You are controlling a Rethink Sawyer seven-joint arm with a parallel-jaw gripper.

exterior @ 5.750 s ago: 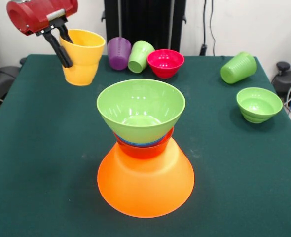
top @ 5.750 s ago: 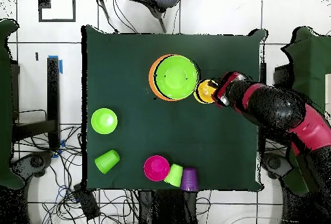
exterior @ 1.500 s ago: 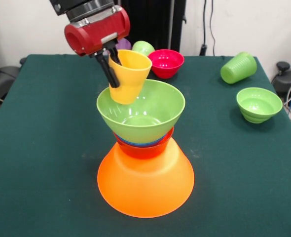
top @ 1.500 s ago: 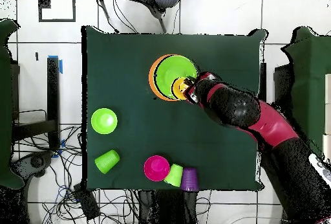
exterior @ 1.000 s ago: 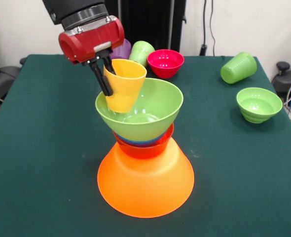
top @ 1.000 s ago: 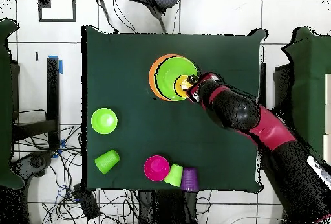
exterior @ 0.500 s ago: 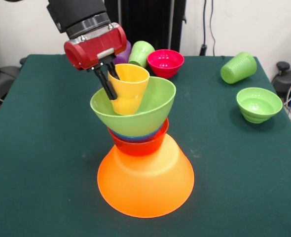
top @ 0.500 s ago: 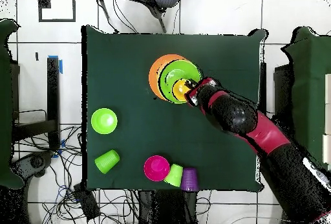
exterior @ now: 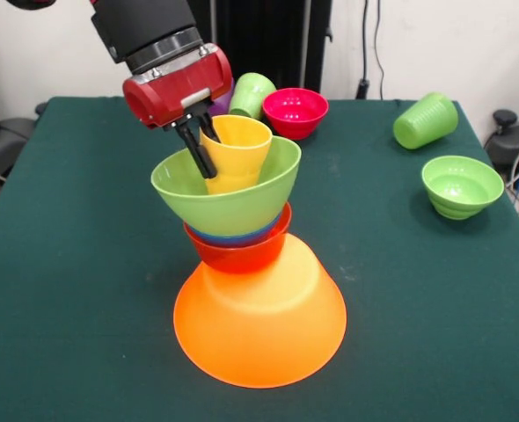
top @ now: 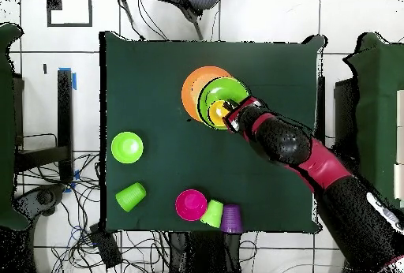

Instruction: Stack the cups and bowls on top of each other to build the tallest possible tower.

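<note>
The tower stands mid-table: a huge orange bowl (exterior: 259, 316) upside down as base, with a red-orange bowl (exterior: 237, 252), a blue bowl (exterior: 233, 237) and a large light green bowl (exterior: 229, 200) nested upright on it. These upper bowls sit off-centre toward the left and lean. Inside the green bowl (top: 226, 92) is the yellow cup (exterior: 236, 154), upright. My gripper (exterior: 202, 156) is shut on the cup's left rim, one finger inside and one outside. From overhead, the gripper (top: 230, 117) is at the yellow cup (top: 218, 113), over the green bowl.
At the back lie a light green cup (exterior: 251, 93) and a pink bowl (exterior: 295, 111); a purple cup (top: 231, 218) lies beside them. Another light green cup (exterior: 425, 120) lies on its side at the right, with a small green bowl (exterior: 461, 185) nearer.
The gripper carried the yellow cup from the table's left side into the green bowl, then moved slightly right; the upper bowls slid and tilted off the orange base's centre.
</note>
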